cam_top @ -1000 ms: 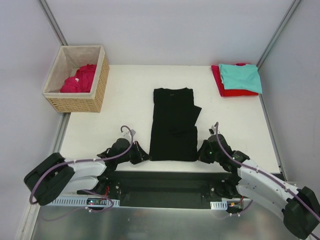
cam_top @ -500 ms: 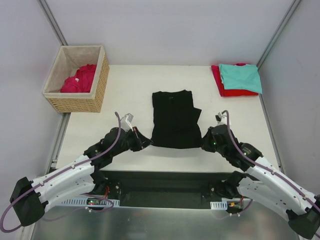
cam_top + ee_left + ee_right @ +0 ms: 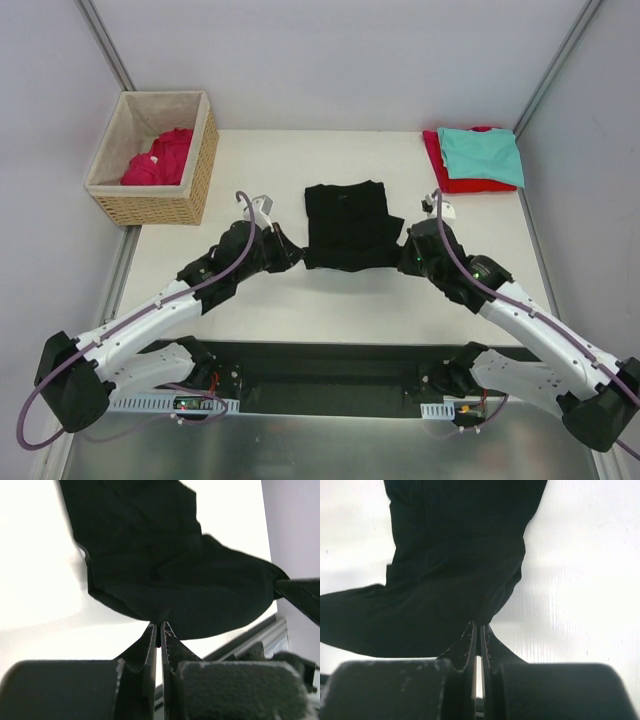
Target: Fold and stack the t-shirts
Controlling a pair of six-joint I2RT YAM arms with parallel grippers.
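black shirt (image 3: 346, 225) hem carried farther back, folding

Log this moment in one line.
step: fold | left gripper: shut on black t-shirt | right gripper: shut on black t-shirt

We count four shirts: black shirt (image 3: 346, 225), red shirt (image 3: 436, 162), teal shirt (image 3: 482, 155), pink shirt (image 3: 160, 158). We also count one basket (image 3: 160, 208) and two grippers, left gripper (image 3: 159, 627) and right gripper (image 3: 479, 626).

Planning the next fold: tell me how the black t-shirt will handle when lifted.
Likely floppy: the black t-shirt sags in a curve between the left tool and right tool. Probably light: two thin pinches carry its edge. May slump once released.
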